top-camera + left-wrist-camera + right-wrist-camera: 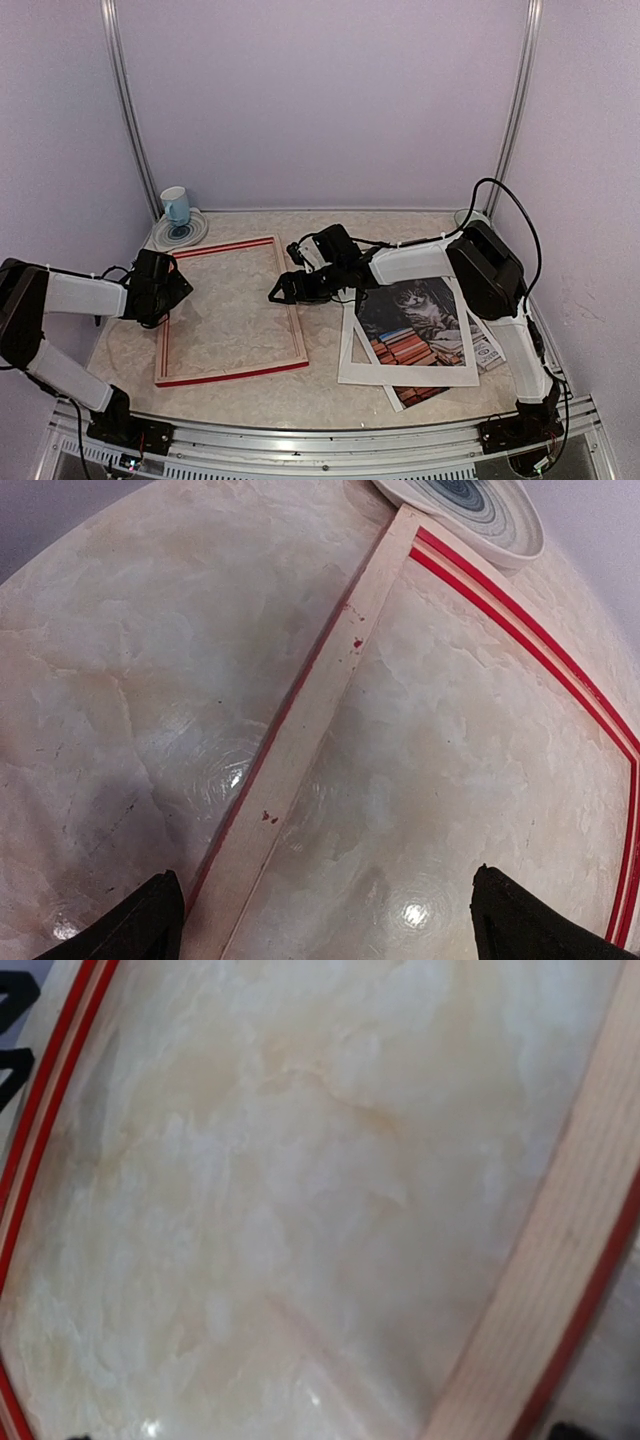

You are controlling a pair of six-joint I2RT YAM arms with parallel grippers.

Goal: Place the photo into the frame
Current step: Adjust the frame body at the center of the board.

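Left gripper [165,290] and right gripper [283,290] hung wide open, empty, at opposite side rails of the frame [230,372]. The photo [420,325] lay to its right beneath a white mat [350,362]. Lifting that mat cleanly likely mattered first.

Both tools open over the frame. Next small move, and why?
Likely swing the right tool toward the photo: the frame lies flat and empty, both it and the left tool are open and hold nothing, and the photo lies beside the frame under a white mat.
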